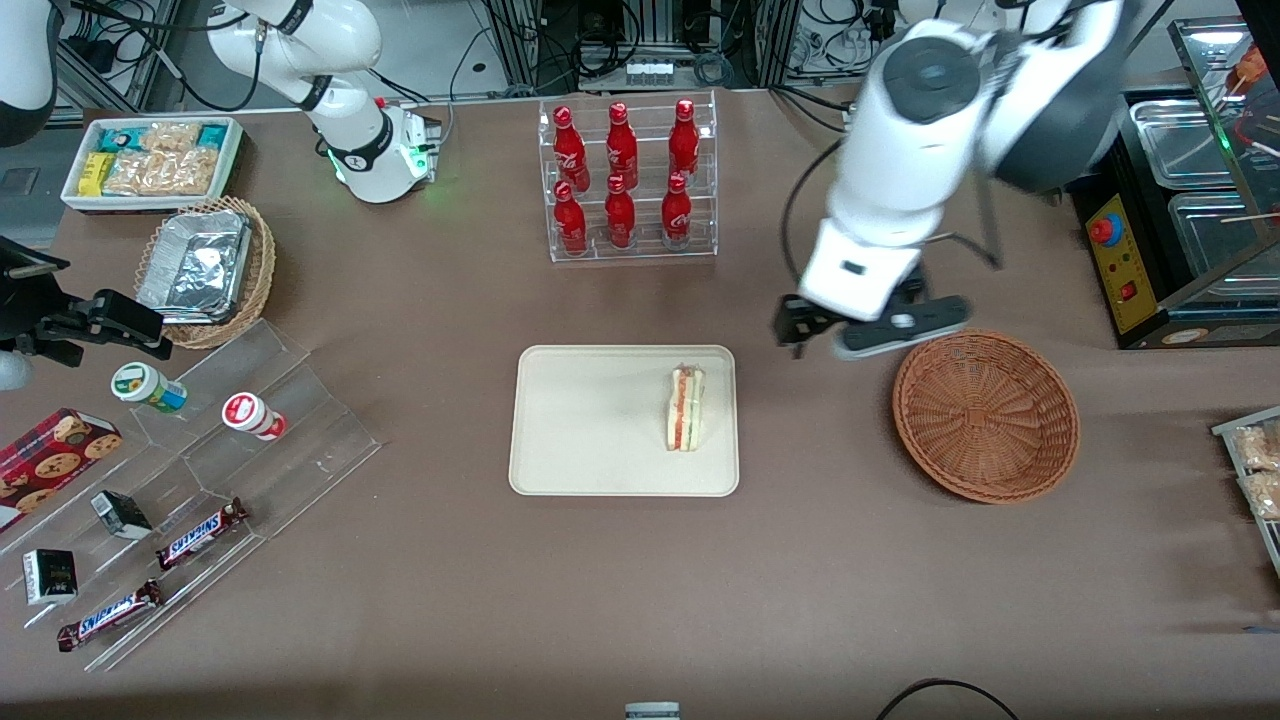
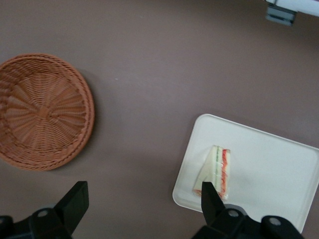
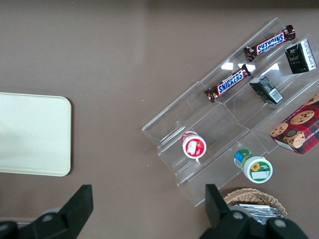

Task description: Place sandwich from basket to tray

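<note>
The sandwich (image 1: pixel 686 408) is lying on the tray (image 1: pixel 590 420); the basket (image 1: pixel 986 415) is sitting bare. We are holding our gripper (image 2: pixel 142 209) spread wide and grasping nothing, above the table between them. Bread looks soft and light; we'd pinch its flat faces gently.

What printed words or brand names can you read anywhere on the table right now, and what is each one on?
"SNICKERS": on each of the two chocolate bars on the clear stepped stand.
Red bottles, the two small cups, cookie box and dark small boxes: print too small to read.
Sandwich, tray, basket and the gripper above the table between them: no text.
</note>
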Motion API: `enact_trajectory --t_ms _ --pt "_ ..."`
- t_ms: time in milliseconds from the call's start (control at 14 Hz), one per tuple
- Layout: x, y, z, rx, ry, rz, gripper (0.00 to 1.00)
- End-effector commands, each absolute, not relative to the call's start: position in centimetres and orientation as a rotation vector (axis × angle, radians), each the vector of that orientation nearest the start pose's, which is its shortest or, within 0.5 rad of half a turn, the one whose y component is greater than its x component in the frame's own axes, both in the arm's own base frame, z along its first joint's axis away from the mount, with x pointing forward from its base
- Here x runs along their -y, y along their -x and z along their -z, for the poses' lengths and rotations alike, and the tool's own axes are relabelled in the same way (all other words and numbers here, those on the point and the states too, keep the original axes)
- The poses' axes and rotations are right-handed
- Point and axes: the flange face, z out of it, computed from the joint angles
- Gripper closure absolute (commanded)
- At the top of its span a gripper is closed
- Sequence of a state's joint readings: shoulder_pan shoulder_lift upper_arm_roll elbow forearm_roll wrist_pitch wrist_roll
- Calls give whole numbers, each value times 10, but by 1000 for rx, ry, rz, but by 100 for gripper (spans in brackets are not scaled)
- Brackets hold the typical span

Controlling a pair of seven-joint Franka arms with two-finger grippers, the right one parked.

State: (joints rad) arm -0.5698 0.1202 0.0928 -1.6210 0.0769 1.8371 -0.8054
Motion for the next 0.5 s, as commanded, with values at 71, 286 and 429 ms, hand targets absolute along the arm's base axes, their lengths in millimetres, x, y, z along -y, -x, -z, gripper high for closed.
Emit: enact_trajectory --t_ms 71,286,429 --pt "213 -541 -577 603 3021 168 0" --pt "159 -546 -589 602 2997 152 0" --pt "121 -545 -598 566 3000 117 0"
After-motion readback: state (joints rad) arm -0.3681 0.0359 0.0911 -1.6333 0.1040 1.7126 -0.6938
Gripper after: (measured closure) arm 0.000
